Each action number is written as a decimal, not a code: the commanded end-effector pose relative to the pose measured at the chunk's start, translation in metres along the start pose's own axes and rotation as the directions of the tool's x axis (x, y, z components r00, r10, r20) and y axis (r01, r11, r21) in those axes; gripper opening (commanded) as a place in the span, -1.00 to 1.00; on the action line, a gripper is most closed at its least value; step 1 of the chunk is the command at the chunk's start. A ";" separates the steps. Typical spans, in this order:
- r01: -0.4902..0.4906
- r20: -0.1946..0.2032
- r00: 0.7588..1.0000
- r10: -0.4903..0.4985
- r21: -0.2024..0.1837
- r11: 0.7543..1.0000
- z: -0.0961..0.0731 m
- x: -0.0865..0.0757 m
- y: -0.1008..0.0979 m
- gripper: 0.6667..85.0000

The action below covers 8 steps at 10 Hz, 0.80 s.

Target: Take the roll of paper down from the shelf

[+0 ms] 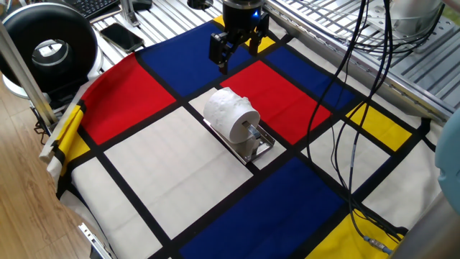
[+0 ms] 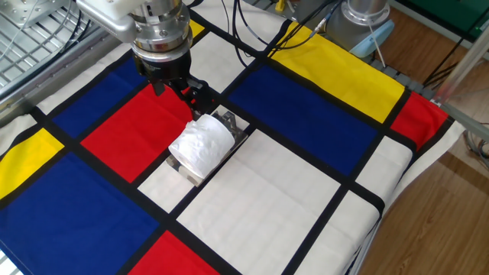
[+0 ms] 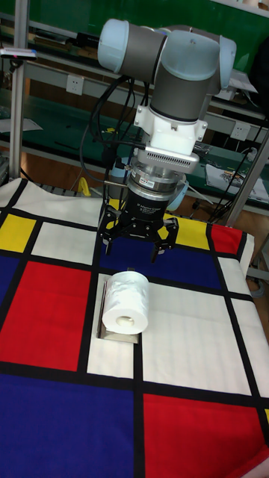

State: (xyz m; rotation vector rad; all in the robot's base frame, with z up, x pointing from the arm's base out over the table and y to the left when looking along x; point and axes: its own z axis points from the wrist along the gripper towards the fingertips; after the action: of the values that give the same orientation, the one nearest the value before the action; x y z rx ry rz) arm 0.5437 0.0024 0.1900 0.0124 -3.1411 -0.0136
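Observation:
The white embossed roll of paper (image 1: 231, 114) (image 2: 202, 144) (image 3: 125, 301) sits on the peg of the small shiny silver shelf (image 1: 256, 144) (image 2: 227, 122) (image 3: 117, 336), which lies on the coloured cloth. My gripper (image 1: 232, 49) (image 2: 184, 90) (image 3: 133, 243) hovers just behind and above the roll, apart from it. Its black fingers (image 3: 107, 233) are spread, with nothing between them.
A large black reel with a white centre (image 1: 48, 50) stands at the table's left corner, beside a phone (image 1: 121, 35). Cables (image 1: 348, 122) drape across the right part of the cloth. The robot base (image 2: 365, 17) stands behind the cloth.

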 end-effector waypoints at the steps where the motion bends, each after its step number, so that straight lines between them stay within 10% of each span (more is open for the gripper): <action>1: -0.237 0.227 0.937 0.266 -0.149 0.960 -0.010 -0.067 0.024 0.98; 2: -0.216 0.138 0.962 0.235 -0.141 0.966 -0.005 -0.043 0.030 -0.99; 3: -0.277 0.055 0.958 0.280 -0.063 0.959 -0.001 -0.018 0.014 -0.99; 4: -0.308 0.089 0.946 0.310 -0.036 0.951 -0.001 -0.025 0.004 -0.99; 6: -0.230 0.118 0.964 0.238 -0.077 0.970 -0.003 -0.034 0.015 -0.99; 7: -0.171 0.201 0.962 0.187 -0.095 0.981 -0.007 -0.056 0.017 -0.99; 8: -0.206 0.159 0.962 0.220 -0.097 0.974 -0.005 -0.046 0.018 -0.99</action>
State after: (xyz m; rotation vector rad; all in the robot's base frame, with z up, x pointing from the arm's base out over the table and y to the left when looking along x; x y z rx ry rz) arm 0.5810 0.0132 0.1916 -0.3201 -3.2628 -0.0885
